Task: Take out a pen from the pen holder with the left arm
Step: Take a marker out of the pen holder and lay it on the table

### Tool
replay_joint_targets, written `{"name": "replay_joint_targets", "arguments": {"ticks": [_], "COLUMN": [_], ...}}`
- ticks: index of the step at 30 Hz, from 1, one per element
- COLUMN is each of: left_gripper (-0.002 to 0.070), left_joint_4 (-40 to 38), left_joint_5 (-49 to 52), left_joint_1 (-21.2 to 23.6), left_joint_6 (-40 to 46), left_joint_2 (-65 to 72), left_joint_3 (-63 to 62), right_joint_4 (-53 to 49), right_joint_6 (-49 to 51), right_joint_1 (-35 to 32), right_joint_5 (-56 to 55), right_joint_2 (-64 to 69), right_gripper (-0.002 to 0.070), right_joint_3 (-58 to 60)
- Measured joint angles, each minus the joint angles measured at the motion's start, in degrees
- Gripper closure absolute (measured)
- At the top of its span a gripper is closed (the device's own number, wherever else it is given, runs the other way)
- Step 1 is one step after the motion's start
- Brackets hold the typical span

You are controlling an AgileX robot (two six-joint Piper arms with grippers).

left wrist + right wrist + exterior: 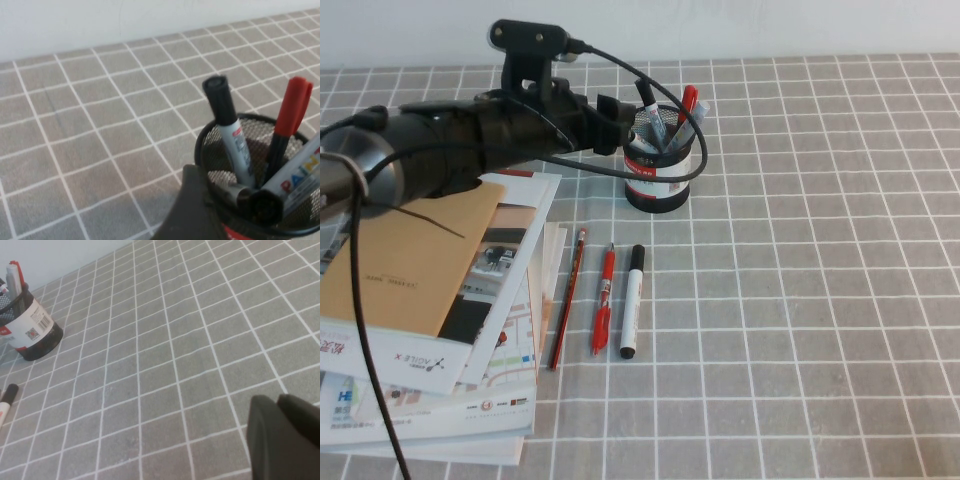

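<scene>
Pens (603,300) beside pen holder (660,190), left gripper (622,125) closed at rim — right gripper (285,437) apart

The pen holder (659,185) stands on the bench (820,300) just above the centre of the high view, with several pens (686,103) upright or leaning inside it. The left gripper (616,125) hangs at the holder's left rim, its arm reaching in from the left edge of the frame above a stack of papers (420,300) at lower left. In front of the holder, 3 things lie side by side: a pencil (567,297) nearest the papers, a loose pen (604,300) in the middle, a marker (632,300) on the right. The right gripper (285,435) hovers over bare bench, well apart from the holder.
</scene>
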Motion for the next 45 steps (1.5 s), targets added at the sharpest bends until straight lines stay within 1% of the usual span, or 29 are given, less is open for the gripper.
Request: {"name": "replay_joint_targets", "arguments": {"ticks": [10,20,24,30,37,39,41,42,43,45], "left_gripper": [0.0197,0.0204,0.0225,0.0284,0.0310,0.0341,0.0396,0.0426,0.0477,0.0554], "left_joint_4": [0.00,0.00,0.00,0.00,0.00,0.00,0.00,0.00,0.00,0.00], "left_joint_5": [0.11,0.42,0.42,0.76,2.34,2.34,2.34,2.34,2.34,2.48], "left_joint_1": [0.00,0.00,0.00,0.00,0.00,0.00,0.00,0.00,0.00,0.00], "left_joint_6": [0.00,-2.05,-2.05,-2.05,-2.25,-2.45,-2.59,-2.59,-2.59,-2.59], "left_joint_2": [3.67,5.15,5.15,5.24,6.69,6.98,7.12,7.12,7.12,7.12], "left_joint_3": [-0.13,-3.05,-3.31,-3.31,-3.40,-3.40,-3.44,-3.53,-3.67,-4.26], "right_joint_4": [0.12,0.26,0.35,0.47,0.47,0.56,0.56,0.56,0.56,0.56], "right_joint_6": [0.00,0.00,0.00,0.00,0.00,0.00,0.00,0.00,0.00,0.00], "right_joint_1": [0.00,0.00,0.00,0.00,0.00,0.00,0.00,0.00,0.00,0.00], "right_joint_5": [0.00,0.00,0.00,0.00,0.00,0.00,0.00,0.00,0.00,0.00], "right_joint_2": [0.00,0.00,0.00,0.00,0.00,0.00,0.00,0.00,0.00,0.00], "right_gripper": [0.0689,0.0689,0.0689,0.0689,0.0689,0.0689,0.0689,0.0689,0.0689,0.0689], "right_joint_3": [0.00,0.00,0.00,0.00,0.00,0.00,0.00,0.00,0.00,0.00]}}
